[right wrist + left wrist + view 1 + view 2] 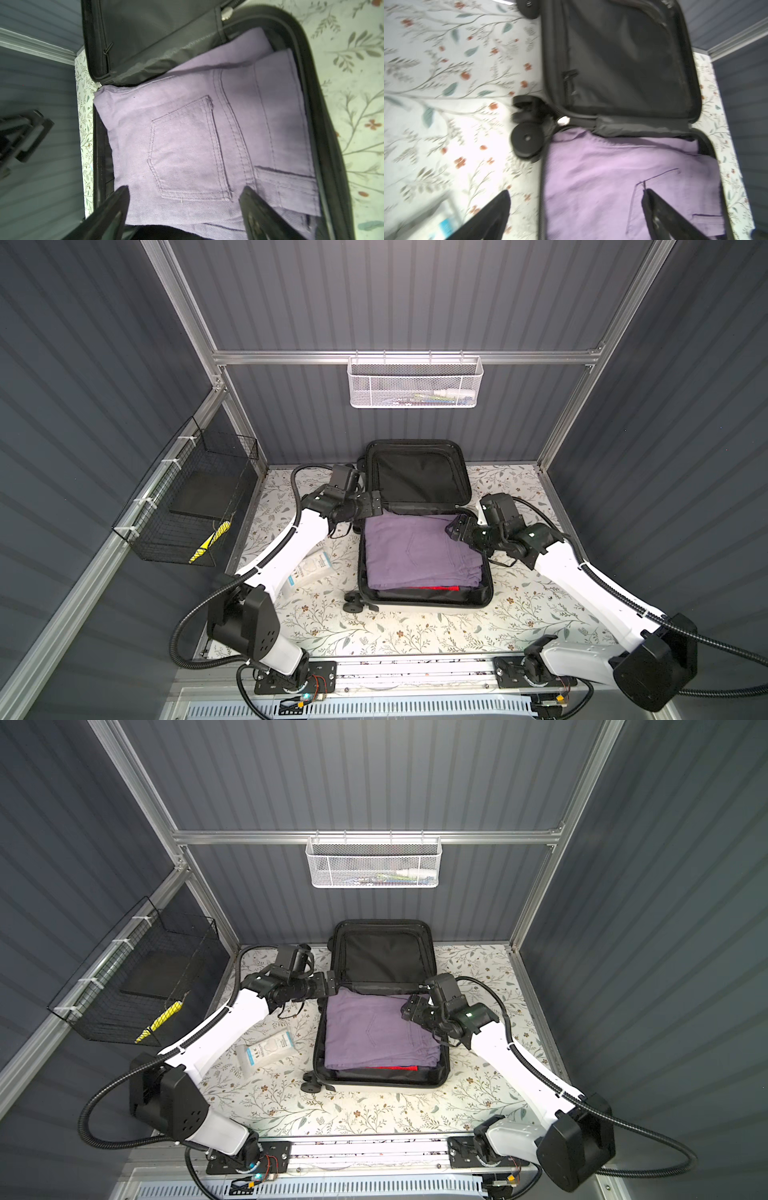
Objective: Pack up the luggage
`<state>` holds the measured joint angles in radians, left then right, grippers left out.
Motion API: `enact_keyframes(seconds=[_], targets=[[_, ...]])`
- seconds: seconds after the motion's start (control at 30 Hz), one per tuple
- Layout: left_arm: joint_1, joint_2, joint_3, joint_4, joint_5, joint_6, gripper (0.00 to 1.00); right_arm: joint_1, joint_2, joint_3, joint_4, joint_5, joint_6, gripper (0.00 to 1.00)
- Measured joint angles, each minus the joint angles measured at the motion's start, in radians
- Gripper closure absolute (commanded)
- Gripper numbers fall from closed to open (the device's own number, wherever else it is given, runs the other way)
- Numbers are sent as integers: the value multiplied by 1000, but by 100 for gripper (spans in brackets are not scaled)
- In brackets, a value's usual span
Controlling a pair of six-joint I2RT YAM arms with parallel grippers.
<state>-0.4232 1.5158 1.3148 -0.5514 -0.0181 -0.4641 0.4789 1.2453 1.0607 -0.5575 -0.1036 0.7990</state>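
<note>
luggage (432, 602): open, black fabric lining | folded purple jeans (415, 551), probably denim | left claw (576, 193) wide | right claw (185, 189) wide

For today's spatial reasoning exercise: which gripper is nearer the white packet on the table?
Left. The left gripper hovers at the left edge of the luggage, just beyond the packet; the right gripper is over the jeans, across the luggage.

The counter (415, 630), covered by a white sheet printed with leafy sprigs and small flowers, carries a small hard-shell luggage with black fabric lining (419, 481). The luggage lies open, its lid half toward the back wall. Near it on the left in both top views lies a flat white-and-blue plastic packet (268, 1050).
</note>
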Motion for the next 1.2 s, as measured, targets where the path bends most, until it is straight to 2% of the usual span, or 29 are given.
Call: enact_keyframes(seconds=[0.2,0.33,0.73,0.93,1.2], targets=[[29,-19,-170,60,39,5,0,-64,37,6,-20,-16,-60,11],[28,-19,-206,109,101,8,0,-98,68,-6,-15,-29,-80,11],[19,85,-207,255,248,-4,0,-151,159,-62,31,-61,-85,11],[-15,136,-194,286,254,-19,0,-179,170,-62,45,-70,-85,11],[-89,248,-86,306,255,-34,0,-274,170,-62,44,-31,-90,11]])
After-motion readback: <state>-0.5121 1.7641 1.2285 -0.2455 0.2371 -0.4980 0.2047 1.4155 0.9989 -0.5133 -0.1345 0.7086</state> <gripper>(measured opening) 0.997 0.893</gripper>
